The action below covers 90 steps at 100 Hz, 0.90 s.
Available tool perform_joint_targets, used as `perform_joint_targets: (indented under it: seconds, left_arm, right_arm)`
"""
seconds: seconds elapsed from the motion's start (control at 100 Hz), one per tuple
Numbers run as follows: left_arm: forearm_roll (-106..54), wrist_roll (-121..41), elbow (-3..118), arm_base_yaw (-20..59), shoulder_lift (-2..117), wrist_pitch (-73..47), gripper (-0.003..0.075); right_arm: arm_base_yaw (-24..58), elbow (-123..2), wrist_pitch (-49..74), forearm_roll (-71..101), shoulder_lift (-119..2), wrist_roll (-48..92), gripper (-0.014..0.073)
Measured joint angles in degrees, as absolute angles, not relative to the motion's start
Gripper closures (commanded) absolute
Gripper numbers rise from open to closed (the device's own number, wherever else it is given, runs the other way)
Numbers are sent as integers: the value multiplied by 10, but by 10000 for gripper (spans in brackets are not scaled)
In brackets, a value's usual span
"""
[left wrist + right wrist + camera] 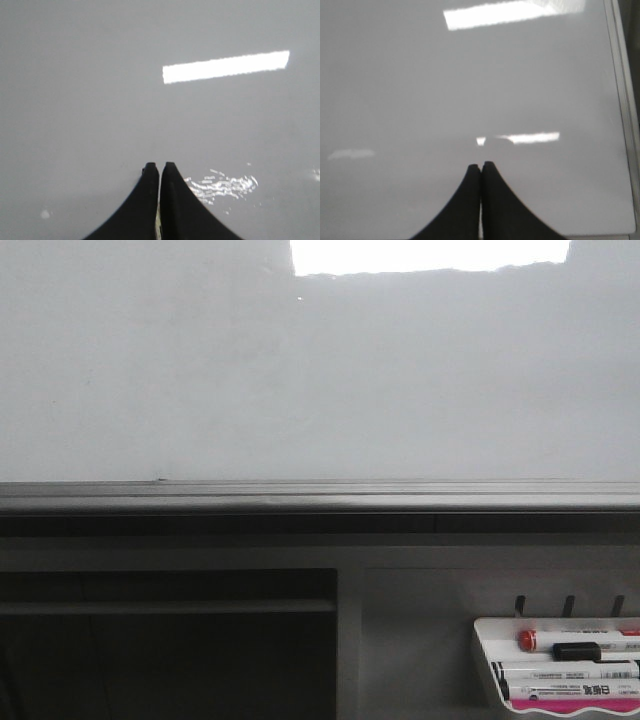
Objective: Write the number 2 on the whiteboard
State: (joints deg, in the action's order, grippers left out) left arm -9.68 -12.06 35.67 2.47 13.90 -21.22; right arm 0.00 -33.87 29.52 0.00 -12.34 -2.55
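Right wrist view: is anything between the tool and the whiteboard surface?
Nothing visible. The right tool, fingers together and holding no marker, faces the bare glossy grey-white whiteboard. No stroke shows on it. The markers lie in the small white tray below the board.

The setting appeared to be an office or lab workstation. A large glossy pale grey-white whiteboard (300, 390) with a grey metal frame edge (320, 495) stood upright, reflecting rectangular ceiling lights. A small white plastic tray (485, 660) held capped board markers (570, 642).
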Motion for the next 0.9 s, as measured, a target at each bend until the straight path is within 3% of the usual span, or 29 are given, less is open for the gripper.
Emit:
perform_joint_targets:
  seconds: [0.23, 0.55, 0.65, 0.77, 0.84, 0.9]
  left_arm:
    - [-97, -121, 387, 25, 221, -329, 740]
    - [-97, -121, 380, 25, 288, -342, 726]
    - [-97, -121, 369, 25, 309, -346, 612]
    - [-97, -121, 356, 25, 334, -349, 391]
    - [-97, -121, 352, 25, 349, -349, 329]
    - [-97, -121, 352, 25, 360, -349, 330]
  right_arm:
    - [0, -374, 389, 4, -204, -21, 668]
    - [0, -374, 419, 8, -254, -6, 645]
    - [0, -374, 431, 8, -270, 3, 549]
    - [0, -374, 433, 9, -282, 7, 354]
    - [0, -374, 435, 11, -287, 8, 281]
    - [0, -374, 435, 11, -290, 9, 272]
